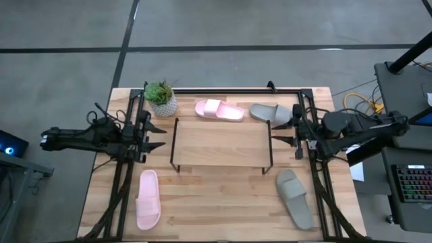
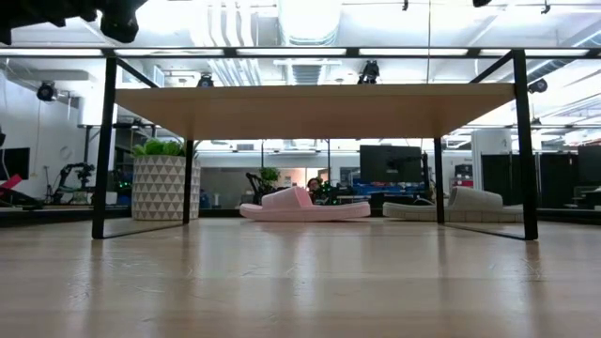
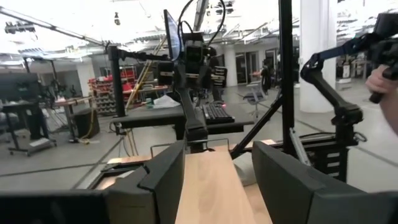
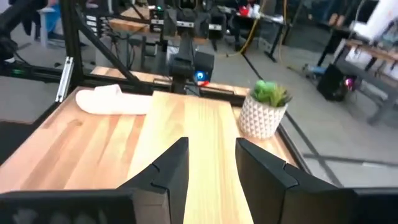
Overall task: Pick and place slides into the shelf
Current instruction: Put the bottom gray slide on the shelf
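Note:
The shelf (image 1: 221, 143) stands mid-table on thin black rods, its wooden board (image 2: 319, 108) on top. One pale pink slide (image 1: 219, 110) and one grey slide (image 1: 271, 112) lie flat on their soles behind it. A second pink slide (image 1: 148, 198) lies near the table's near left corner, and a second grey slide (image 1: 295, 197) near the near right. My left gripper (image 1: 158, 135) hovers open at the shelf's left end, higher than the board (image 3: 208, 186). My right gripper (image 1: 280, 133) hovers open at the right end, facing the board (image 4: 193, 130).
A potted plant (image 1: 161, 98) in a white patterned pot stands at the far left, beside the shelf's far left corner. Black frame rails (image 1: 121, 175) run along both table sides under the arms. Bare wood (image 1: 223, 202) lies between the two near slides.

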Tool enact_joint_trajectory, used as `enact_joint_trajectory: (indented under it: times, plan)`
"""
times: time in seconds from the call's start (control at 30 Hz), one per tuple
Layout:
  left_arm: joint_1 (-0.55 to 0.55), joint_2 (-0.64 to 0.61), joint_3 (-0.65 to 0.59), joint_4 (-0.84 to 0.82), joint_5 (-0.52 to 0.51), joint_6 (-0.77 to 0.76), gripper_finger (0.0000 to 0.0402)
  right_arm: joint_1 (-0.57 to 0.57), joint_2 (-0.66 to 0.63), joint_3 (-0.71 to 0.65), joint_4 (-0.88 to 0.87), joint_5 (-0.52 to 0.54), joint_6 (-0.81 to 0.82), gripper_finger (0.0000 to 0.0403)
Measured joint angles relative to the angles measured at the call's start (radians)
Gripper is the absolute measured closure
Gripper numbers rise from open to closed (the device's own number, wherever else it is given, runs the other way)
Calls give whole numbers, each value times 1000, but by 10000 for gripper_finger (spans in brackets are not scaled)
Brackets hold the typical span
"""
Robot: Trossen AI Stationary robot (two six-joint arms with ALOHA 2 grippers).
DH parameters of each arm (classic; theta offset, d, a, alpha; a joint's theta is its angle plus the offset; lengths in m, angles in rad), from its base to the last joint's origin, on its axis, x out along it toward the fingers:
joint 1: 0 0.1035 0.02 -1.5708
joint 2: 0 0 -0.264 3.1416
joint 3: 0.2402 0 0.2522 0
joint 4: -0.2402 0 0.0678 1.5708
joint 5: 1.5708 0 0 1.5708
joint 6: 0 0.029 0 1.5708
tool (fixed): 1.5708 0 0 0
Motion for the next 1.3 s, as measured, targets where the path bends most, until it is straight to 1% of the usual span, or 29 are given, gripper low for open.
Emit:
enact_joint_trajectory:
  times: [0.23,0.43,0.67,0.93,1.3]
  plan:
    - [0,-10,0,2,-3,6,228,120,-1,2,-27,16,36,285]
    - [0,-16,-13,-1,-29,4,228,230,0,8,-68,16,134,287]
    - [0,-15,-13,-5,-29,3,228,327,14,8,-81,31,249,288]
    - [0,-13,-13,-9,-29,-1,228,415,50,8,-135,34,356,287]
    - [0,-6,-13,-8,-29,-2,228,490,132,8,-220,34,556,292]
